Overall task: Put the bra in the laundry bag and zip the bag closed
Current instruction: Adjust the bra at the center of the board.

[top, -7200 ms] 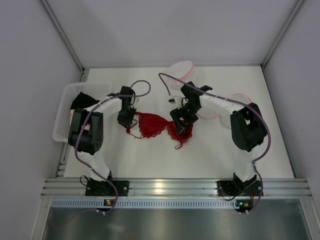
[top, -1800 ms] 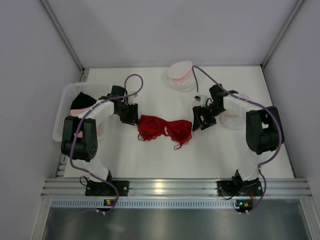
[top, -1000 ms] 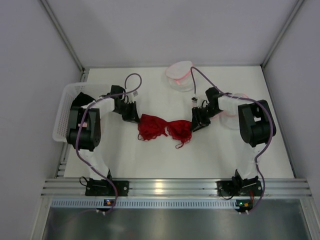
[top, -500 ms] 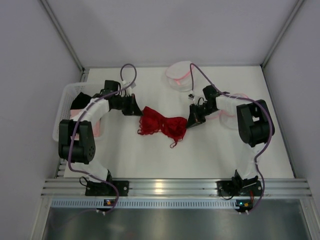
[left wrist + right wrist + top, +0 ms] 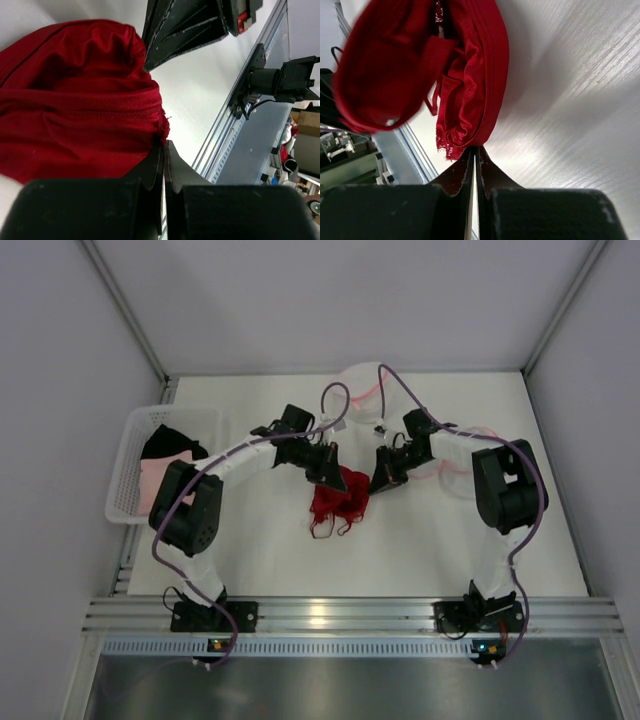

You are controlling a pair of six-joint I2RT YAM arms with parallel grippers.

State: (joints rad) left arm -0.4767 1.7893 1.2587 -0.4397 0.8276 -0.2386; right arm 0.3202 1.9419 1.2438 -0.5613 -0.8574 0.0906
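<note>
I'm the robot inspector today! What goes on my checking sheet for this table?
Surface: white table, no spills seen.
Job's things: red bra bunched up mid-table between both grippers; round mesh laundry bag at the back, bra not in it yet; second similar bag on the right side.
Clutter: white basket at the left edge, black and pink clothes inside.
Grippers: left gripper shut on the bra; right gripper shut on the bra's lacy edge.
Cables: purple cables arch high, clear of the bra.
Surroundings: grey walls; metal rail at the near edge.
</note>
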